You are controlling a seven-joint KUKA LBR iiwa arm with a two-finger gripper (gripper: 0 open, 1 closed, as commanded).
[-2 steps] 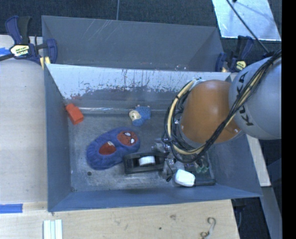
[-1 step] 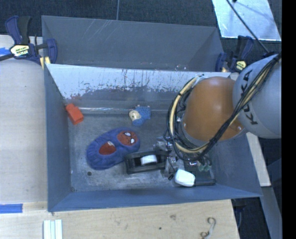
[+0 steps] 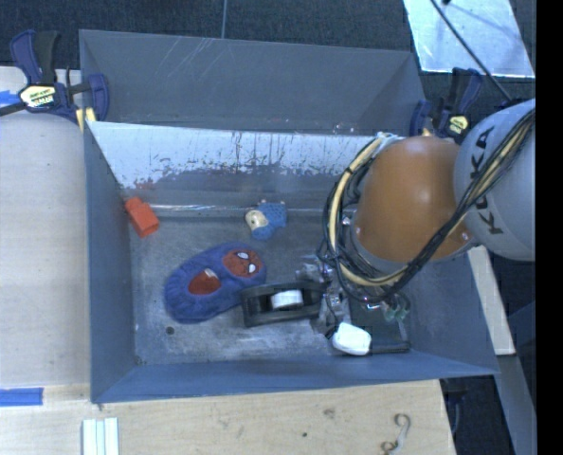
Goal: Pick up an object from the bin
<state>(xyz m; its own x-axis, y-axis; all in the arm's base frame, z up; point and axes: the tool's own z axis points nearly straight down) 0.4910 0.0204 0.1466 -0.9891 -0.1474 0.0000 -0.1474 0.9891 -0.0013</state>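
My gripper (image 3: 327, 297) is low in the right half of the grey bin (image 3: 109, 282), under the rounded orange cover (image 3: 405, 202) on my wrist and the loops of cable around it. From this angle I cannot tell whether it is spread or pressed together, and I see nothing held in it.

The thing closest to it is a black tape dispenser (image 3: 274, 303) with a white roll in its middle. It lies on the bin floor toward the front, and its right end is right up against my gripper.

Just left of the dispenser, touching it, is a blue slipper (image 3: 210, 281) with two red faces on top. A white lump (image 3: 352, 339) sits just in front of my gripper, at the front wall, on a flat dark piece (image 3: 392, 346).

Farther back lie two more things: a small blue and cream toy (image 3: 265, 218) near the middle, and an orange block (image 3: 142, 216) well apart at the left.
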